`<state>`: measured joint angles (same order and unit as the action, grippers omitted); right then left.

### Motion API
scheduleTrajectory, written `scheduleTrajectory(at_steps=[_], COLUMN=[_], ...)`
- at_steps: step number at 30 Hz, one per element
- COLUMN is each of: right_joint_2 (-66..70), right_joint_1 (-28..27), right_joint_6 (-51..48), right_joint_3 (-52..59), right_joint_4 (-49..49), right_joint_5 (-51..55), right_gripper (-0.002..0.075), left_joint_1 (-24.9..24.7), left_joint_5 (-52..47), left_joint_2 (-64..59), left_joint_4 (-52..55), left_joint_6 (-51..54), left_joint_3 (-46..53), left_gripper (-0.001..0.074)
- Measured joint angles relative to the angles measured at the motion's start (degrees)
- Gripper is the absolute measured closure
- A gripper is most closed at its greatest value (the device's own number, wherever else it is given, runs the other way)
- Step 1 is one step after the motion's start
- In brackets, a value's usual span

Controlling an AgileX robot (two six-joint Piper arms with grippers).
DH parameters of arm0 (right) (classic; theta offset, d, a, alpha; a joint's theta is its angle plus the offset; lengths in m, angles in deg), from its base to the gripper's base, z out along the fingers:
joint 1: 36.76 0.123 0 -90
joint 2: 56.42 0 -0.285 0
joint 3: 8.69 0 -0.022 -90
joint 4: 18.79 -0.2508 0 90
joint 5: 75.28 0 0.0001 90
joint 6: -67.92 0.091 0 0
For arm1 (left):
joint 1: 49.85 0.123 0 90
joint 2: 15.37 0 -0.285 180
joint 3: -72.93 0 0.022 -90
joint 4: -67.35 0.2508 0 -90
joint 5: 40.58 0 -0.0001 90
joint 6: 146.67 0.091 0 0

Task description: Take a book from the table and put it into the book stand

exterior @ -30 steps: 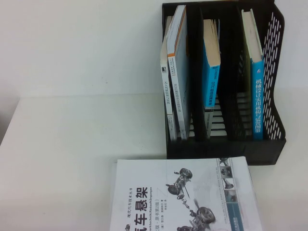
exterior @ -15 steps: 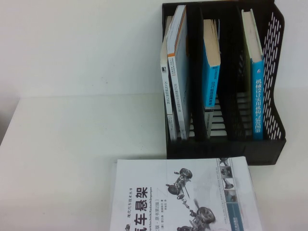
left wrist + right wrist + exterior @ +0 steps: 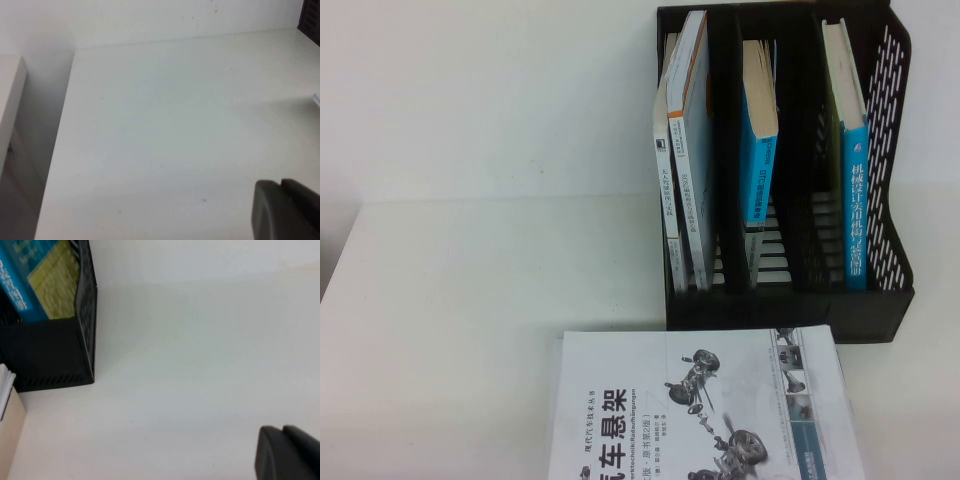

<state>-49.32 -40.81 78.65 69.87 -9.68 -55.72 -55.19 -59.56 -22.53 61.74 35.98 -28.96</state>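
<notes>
White table (image 3: 470,320) held the book (image 3: 705,410) flat before the book stand (image 3: 785,305), untouched; I had left gripper (image 3: 285,210) & right gripper (image 3: 287,452) jaws closed, empty, nothing done yet.

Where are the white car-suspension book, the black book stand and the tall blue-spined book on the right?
white car-suspension book (image 3: 705,410): high view, middle of its front cover.
black book stand (image 3: 790,312): high view, its low front wall.
blue-spined book (image 3: 855,210): high view, its spine, right compartment.

Matt white counter (image 3: 470,320), smooth. Black plastic book stand (image 3: 885,150), perforated side walls, dull sheen. Paper book (image 3: 705,410) with smooth, slightly glossy cover; dark matt plastic on left end effector (image 3: 286,210) and right end effector (image 3: 287,454).
</notes>
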Motion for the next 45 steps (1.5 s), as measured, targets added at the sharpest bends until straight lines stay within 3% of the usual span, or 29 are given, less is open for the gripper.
scheduleTrajectory(at_steps=[12, 30, 37, 45], right_joint_2=[0.0, 0.0, 0.0, 0.0], right_joint_1=[0.0, 0.0, 0.0, 0.0], right_joint_6=[0.0, 0.0, 0.24, 8.09], right_joint_3=[0.0, 0.23, 0.23, 0.23], right_joint_4=[0.0, -0.21, -0.21, -0.21], right_joint_5=[0.0, -21.58, -25.04, -26.08], right_gripper=[0.0721, 0.0721, 0.0721, 0.0721], left_joint_1=[0.0, 0.0, 0.0, 0.0], left_joint_5=[1.41, 33.28, 38.57, 39.83], left_joint_2=[0.0, 0.0, 0.0, 0.0], left_joint_4=[0.21, 0.21, 0.21, -0.29], left_joint_6=[0.59, 0.69, 0.84, -1.24], left_joint_3=[0.0, 0.33, 0.33, 0.33], left_gripper=[0.0737, 0.0738, 0.0738, 0.0738])
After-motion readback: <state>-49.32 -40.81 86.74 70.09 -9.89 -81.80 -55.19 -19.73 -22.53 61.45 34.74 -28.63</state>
